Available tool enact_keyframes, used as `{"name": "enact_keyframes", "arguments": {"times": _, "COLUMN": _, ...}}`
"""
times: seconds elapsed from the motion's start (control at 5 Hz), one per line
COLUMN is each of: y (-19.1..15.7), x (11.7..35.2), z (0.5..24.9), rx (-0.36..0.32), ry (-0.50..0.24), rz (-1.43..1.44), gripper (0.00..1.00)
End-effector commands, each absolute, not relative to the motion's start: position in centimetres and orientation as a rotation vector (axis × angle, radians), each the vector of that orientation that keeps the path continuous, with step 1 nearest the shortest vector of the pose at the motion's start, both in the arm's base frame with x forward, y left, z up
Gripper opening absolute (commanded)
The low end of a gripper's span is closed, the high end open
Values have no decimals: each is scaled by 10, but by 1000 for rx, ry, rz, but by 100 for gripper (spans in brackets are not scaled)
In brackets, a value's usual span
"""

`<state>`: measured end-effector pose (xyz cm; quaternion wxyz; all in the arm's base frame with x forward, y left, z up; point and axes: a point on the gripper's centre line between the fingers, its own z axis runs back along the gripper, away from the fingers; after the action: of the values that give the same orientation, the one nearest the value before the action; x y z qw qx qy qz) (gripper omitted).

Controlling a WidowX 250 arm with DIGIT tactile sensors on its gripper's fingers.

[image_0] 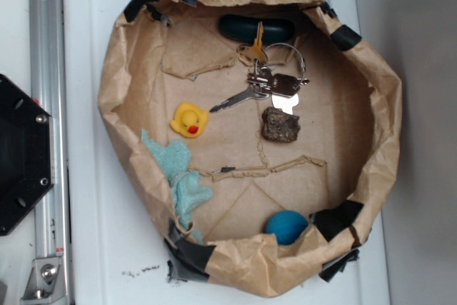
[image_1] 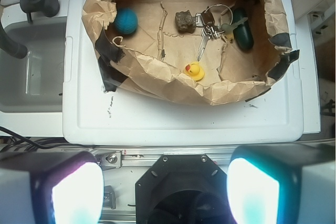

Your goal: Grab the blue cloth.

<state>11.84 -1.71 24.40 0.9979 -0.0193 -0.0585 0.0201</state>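
The blue cloth [image_0: 177, 175], a pale aqua fuzzy rag, lies against the inner left wall of the brown paper bowl [image_0: 371, 98], just below the yellow duck [image_0: 189, 120]. In the wrist view the cloth is hidden behind the bowl's near wall. My gripper [image_1: 165, 190] is open and empty, its two pads wide apart, high above the robot base [image_1: 181, 190] and well short of the bowl. The gripper does not show in the exterior view.
In the bowl lie a deep-blue ball [image_0: 285, 225], a bunch of keys [image_0: 264, 80], a rough stone [image_0: 280, 124] and a dark green oblong object [image_0: 255, 28]. The bowl stands on a white lid [image_1: 178, 119]. A grey tub [image_1: 31, 72] is at the wrist view's left.
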Motion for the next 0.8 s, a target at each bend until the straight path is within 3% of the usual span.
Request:
{"name": "enact_keyframes", "arguments": {"times": 0.0, "y": -17, "x": 118, "z": 244, "rx": -39, "ry": -117, "rz": 40, "gripper": 100}}
{"name": "enact_keyframes", "arguments": {"times": 0.2, "y": -15, "x": 168, "z": 216, "rx": -41, "ry": -113, "rz": 124, "gripper": 100}}
{"name": "enact_keyframes", "arguments": {"times": 0.4, "y": -15, "x": 217, "z": 185, "rx": -74, "ry": -54, "rz": 192, "gripper": 100}}
{"name": "enact_keyframes", "arguments": {"times": 0.6, "y": -8, "x": 243, "z": 160, "rx": -103, "ry": -43, "rz": 271, "gripper": 100}}
